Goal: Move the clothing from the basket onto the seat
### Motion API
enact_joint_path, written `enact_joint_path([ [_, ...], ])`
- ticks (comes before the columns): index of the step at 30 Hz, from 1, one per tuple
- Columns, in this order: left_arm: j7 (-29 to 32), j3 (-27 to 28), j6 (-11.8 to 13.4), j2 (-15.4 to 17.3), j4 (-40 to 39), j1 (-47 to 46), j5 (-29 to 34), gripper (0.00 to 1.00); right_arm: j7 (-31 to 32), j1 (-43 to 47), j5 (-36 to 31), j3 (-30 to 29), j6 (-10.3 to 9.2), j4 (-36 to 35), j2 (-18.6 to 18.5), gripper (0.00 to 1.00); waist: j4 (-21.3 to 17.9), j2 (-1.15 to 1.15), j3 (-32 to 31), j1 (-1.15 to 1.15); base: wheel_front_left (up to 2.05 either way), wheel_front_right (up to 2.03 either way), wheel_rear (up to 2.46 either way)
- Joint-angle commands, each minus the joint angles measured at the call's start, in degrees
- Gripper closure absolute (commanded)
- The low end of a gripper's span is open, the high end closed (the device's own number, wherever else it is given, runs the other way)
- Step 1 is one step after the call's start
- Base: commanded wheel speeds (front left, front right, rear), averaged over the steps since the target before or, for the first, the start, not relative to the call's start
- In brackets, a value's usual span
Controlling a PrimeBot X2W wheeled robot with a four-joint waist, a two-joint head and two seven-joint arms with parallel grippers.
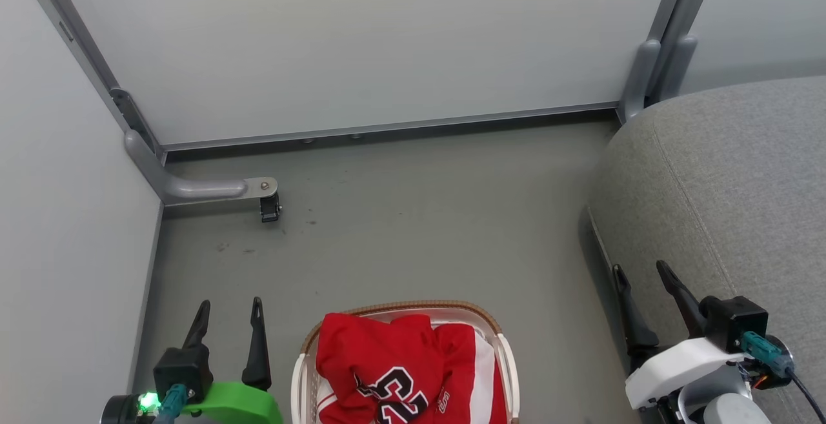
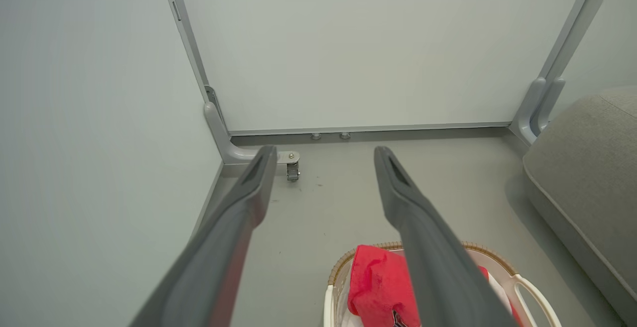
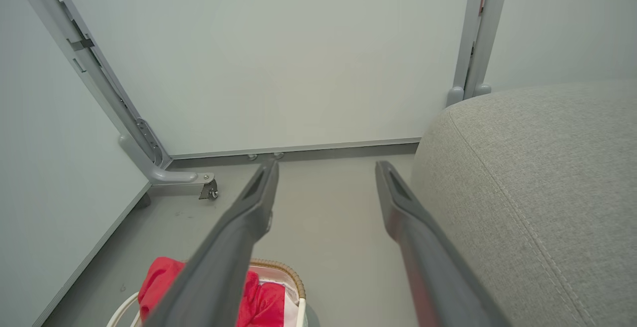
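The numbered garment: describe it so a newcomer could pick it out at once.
Left of the big grey seat stands a white basket with a brown rim. The numbered garment lies on top in it: red with a black-and-white number print, whereas the striped garment beside it shows broad white stripes.

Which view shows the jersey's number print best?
The head view: the number print on the jersey faces up, cropped by the frame edge. Both wrist views catch red cloth in the basket, the print not readable.

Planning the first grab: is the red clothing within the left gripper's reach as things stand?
Probably yes: the open left gripper sits beside the basket, and the clothing lies uncovered on top.
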Motion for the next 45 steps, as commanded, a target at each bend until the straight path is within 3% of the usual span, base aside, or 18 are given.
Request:
enact_joint_path([
  [1, -0.47, 0.03, -0.09, 0.06, 0.04, 0.31, 1.23, 0.0, -0.51, 0.65, -1.34, -0.03, 0.02, -0.1, -0.1, 0.0, -0.01, 0.0, 0.03, 0.0, 0.0, 0.0, 0.0],
  [14, -1.91, -0.37, -2.1, -1.29, 1.59, -0.93, 5.98, 0.0, -1.88, -0.67, -6.04, 0.91, 0.01, -0.52, 0.07, 0.0, -0.66, 0.0, 3.8, 0.0, 0.0, 0.0, 0.0],
  [19, -2.39, -1.44, -3.04, -1.59, 2.79, -3.29, 7.82, 0.0, -2.32, -2.9, -7.85, 2.0, 0.01, -0.87, 0.17, 0.0, -1.75, 0.0, 8.68, 0.0, 0.0, 0.0, 0.0],
  [28, -2.21, -2.72, -5.65, -1.93, 7.95, -10.18, 4.43, 0.0, -2.33, -7.51, -6.53, 2.71, 0.01, -2.14, 0.32, 0.0, -4.22, 0.0, 18.47, 0.0, 0.0, 0.0, 0.0],
  [45, -2.2, -6.73, -7.14, -1.86, 30.31, -25.76, 0.11, 0.0, -2.33, -14.92, -5.83, 5.36, 0.01, -3.58, 0.59, 0.0, -8.01, 0.0, 35.68, 0.0, 0.0, 0.0, 0.0],
])
